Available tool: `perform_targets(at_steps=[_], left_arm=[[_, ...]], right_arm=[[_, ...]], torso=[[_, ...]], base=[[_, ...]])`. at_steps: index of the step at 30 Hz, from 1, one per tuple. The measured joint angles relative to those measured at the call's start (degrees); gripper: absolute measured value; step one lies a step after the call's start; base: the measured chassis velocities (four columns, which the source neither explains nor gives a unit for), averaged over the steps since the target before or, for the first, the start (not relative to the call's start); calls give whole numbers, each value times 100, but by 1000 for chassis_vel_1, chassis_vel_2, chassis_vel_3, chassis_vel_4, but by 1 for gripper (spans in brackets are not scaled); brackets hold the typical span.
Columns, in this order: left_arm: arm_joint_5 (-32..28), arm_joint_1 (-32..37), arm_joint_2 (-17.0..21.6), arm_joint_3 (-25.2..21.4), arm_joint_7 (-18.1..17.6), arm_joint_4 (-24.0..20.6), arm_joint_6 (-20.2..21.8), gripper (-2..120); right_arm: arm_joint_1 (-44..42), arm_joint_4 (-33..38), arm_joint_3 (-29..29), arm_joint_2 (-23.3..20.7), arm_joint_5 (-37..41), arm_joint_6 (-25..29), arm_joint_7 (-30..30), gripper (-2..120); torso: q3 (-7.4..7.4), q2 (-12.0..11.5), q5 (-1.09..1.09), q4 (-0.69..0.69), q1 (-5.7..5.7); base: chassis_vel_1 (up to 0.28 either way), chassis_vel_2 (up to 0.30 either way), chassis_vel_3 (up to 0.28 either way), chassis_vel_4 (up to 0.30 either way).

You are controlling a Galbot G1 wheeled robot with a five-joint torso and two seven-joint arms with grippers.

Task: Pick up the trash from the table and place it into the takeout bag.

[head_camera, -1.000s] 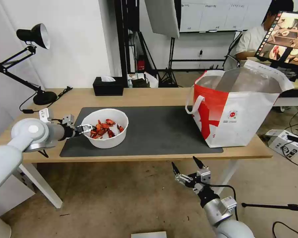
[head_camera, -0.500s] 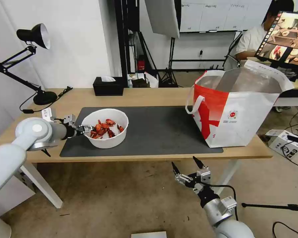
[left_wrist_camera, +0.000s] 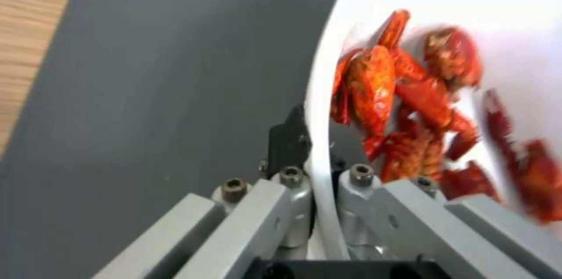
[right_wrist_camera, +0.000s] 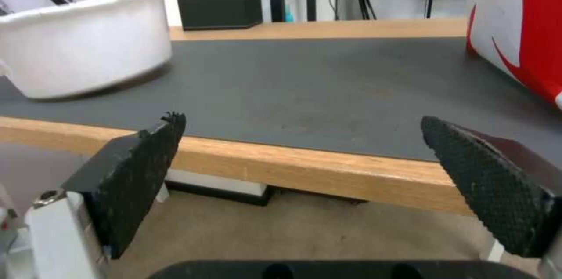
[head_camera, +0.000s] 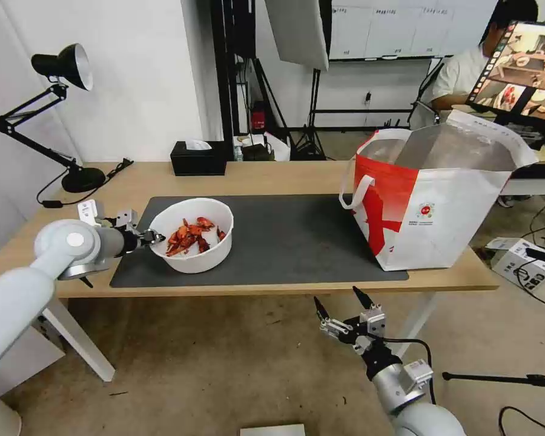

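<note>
Jaws of the left gripper (head_camera: 153, 235) are clamped on the rim of the white bowl (head_camera: 195, 253), one finger (left_wrist_camera: 290, 138) outside the wall and the other inside, with the thin white edge running between them. Red crayfish shells (left_wrist_camera: 410, 107) lie heaped in the bowl just past the inner finger. The bowl sits flat on the left part of the dark grey mat (head_camera: 297, 242) on the wooden table (head_camera: 254, 175). The takeout bag (head_camera: 430, 200) stands open at the table's right end, well apart from the bowl. The right gripper (head_camera: 340, 307) hangs below the table's front edge with its jaws wide apart and empty.
</note>
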Motion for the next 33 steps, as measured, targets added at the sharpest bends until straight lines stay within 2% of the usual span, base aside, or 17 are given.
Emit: perform_targets(at_steps=[7, 8, 13, 22, 31, 33], left_arm=[[342, -186, -97, -16, 115, -46, -21, 0], [509, -323, -99, -29, 229, -121, -51, 0], [672, -654, -115, 14, 305, -356, -141, 0], [921, -1688, -287, 707, 257, -630, -270, 0], [888, -2103, -473, 1140, 258, -886, -275, 0], [893, -2194, -608, 1261, 258, -898, -288, 0]], right_arm=[[0, 0, 0, 0, 0, 0, 0, 100], [0, 0, 0, 0, 0, 0, 0, 100], [0, 0, 0, 0, 0, 0, 0, 100], [0, 0, 0, 0, 0, 0, 0, 100], [0, 0, 0, 0, 0, 0, 0, 100], [0, 0, 0, 0, 0, 0, 0, 100]], torso=[[2, -1, -7, -2, 1], [2, -1, -2, -2, 1], [1, -1, -1, -2, 1], [1, -1, -1, -2, 1], [1, -1, -1, -2, 1], [1, -1, -2, -1, 1]], base=[[0, 0, 0, 0], [0, 0, 0, 0], [0, 0, 0, 0], [0, 0, 0, 0], [0, 0, 0, 0], [0, 0, 0, 0]])
